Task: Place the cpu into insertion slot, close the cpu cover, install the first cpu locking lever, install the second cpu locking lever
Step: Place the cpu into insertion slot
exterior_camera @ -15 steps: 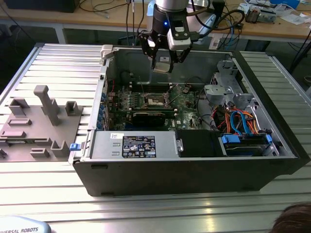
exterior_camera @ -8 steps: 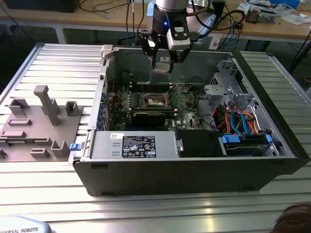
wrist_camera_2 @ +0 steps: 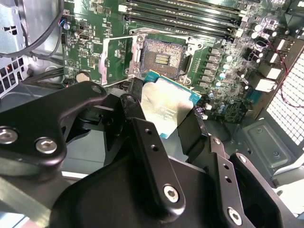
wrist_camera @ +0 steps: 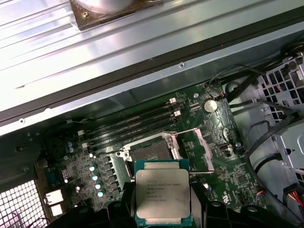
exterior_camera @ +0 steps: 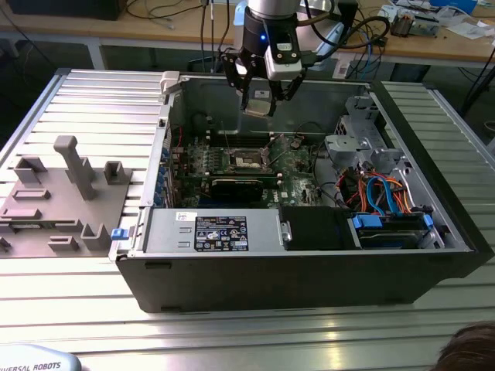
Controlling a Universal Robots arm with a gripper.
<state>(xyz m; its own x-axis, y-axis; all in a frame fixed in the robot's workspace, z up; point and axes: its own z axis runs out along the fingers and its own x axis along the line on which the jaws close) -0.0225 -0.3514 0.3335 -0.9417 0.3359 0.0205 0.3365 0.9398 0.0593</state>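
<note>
My gripper [exterior_camera: 259,100] hangs above the open computer case, shut on the cpu [exterior_camera: 257,106]. In both wrist views the cpu [wrist_camera_2: 168,104] [wrist_camera: 163,192] is a flat square chip with a silver top and green edge, pinched between the black fingers [wrist_camera_2: 142,123]. It hovers over the green board, apart from the bare insertion slot [wrist_camera_2: 161,59] [wrist_camera: 151,153] [exterior_camera: 249,160]. The cpu cover [wrist_camera_2: 114,61] [wrist_camera: 203,147], a silvery frame, stands swung open beside the slot. A thin locking lever [wrist_camera: 199,173] sticks out near the cover.
A long black card [exterior_camera: 232,185] lies in front of the slot, with memory slots [wrist_camera: 133,124] behind. Drive cage [exterior_camera: 360,135], coloured cables [exterior_camera: 379,189] and a power supply [exterior_camera: 220,232] crowd the case. A grey fixture [exterior_camera: 54,193] sits outside. A person's head [exterior_camera: 472,352] shows at the corner.
</note>
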